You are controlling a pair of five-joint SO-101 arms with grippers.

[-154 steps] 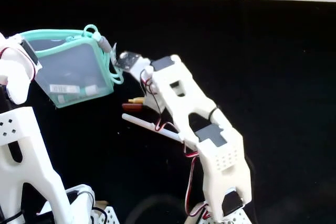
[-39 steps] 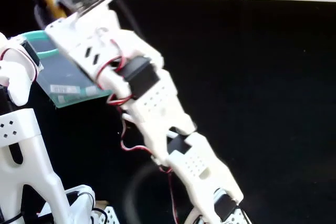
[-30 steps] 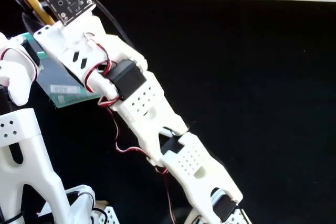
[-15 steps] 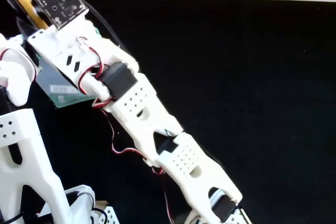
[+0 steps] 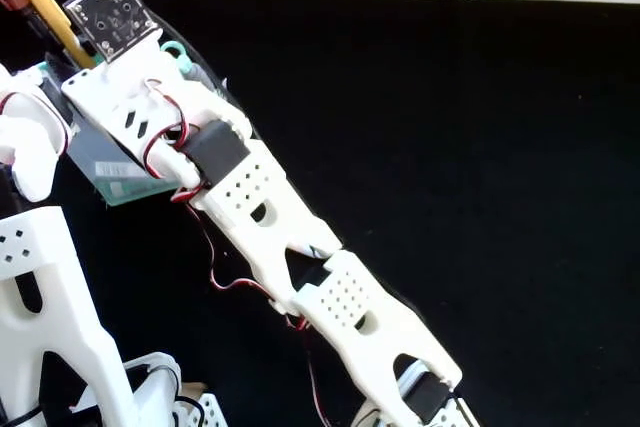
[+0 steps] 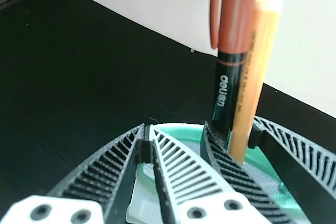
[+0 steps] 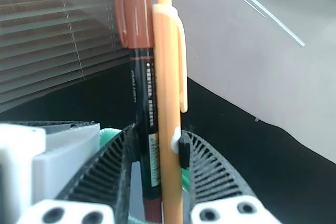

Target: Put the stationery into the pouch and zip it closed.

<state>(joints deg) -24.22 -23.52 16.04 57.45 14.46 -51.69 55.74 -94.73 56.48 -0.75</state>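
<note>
Now that the right arm (image 5: 265, 222) has risen from low beside the pouch and swung over toward the far left corner of the bench (image 5: 450, 127), the two pens are no longer down at the cloth. They ride in the right claw (image 7: 157, 135), whose jaws are clamped on a brown pen (image 7: 134, 24) and an orange pen (image 7: 168, 77) side by side. Over the last second the arm has eased leftward and slightly down, bringing the pens from above the pouch to right at its opening. That reads as the insertion step almost reached; nothing is released yet and the zip is still to do.

The pouch (image 5: 122, 173), teal-edged with a see-through side, is off the bench. It is held up near the left edge by the left claw (image 6: 148, 132), whose jaws are pinched together on the teal rim. In the left wrist view the pens' lower ends sit just past that rim, between the right claw's jaws. Whether these ends are already inside the mouth cannot be told.

Both pens run the same way, touching along their length. Their long axis stands near upright, leaning so that the top ends tip toward the far left corner. The orange pen's clip is at the upper end, so its writing end likely faces down toward the pouch, a fair line for dropping straight in.
</note>
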